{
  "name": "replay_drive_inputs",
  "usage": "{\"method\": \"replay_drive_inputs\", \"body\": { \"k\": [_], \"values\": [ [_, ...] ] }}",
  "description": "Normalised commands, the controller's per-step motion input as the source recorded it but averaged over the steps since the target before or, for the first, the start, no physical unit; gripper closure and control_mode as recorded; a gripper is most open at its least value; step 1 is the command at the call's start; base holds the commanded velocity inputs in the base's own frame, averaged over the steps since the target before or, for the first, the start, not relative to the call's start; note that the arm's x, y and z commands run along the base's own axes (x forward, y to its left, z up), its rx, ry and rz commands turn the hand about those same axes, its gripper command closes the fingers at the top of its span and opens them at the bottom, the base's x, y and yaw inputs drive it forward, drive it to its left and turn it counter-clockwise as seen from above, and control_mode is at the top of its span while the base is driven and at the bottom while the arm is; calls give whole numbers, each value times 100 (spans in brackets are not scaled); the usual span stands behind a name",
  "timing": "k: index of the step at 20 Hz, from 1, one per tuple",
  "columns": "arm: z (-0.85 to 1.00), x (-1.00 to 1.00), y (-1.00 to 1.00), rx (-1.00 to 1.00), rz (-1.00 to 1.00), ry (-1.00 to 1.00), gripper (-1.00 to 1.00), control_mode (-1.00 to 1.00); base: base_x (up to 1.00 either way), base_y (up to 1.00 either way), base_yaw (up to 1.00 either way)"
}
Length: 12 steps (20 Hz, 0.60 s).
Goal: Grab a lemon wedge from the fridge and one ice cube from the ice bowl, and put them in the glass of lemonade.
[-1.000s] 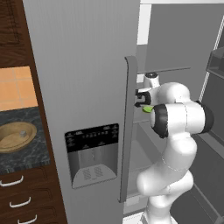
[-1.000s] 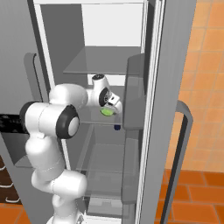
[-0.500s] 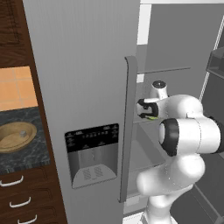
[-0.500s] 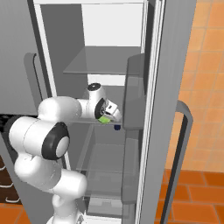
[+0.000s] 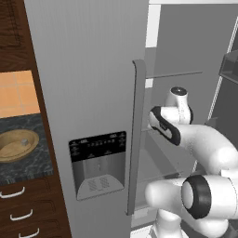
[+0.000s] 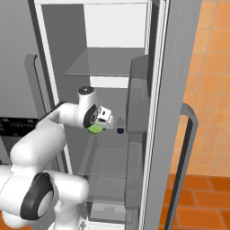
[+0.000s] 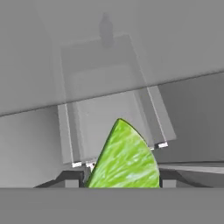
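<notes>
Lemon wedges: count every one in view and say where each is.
1. The lemon wedge sits between the end effector fingers, inside the open fridge above a glass shelf. Others may be hidden behind the arm.

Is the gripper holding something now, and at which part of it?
Yes: the gripper holds the lemon wedge by its lower, wide end, between the two fingertips; its pointed tip sticks out.
</notes>
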Motion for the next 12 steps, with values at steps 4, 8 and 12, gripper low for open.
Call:
{"method": "replay_drive_inputs", "body": {
  "k": [4, 8, 12],
  "values": [
    [3, -97, 28, 1, 27, 5, 100, -100, 0, 0, 0],
    [21, -96, 28, -1, 19, 6, 100, -100, 0, 0, 0],
    [44, -75, 37, -3, 16, 18, 100, -100, 0, 0, 0]
  ]
}}
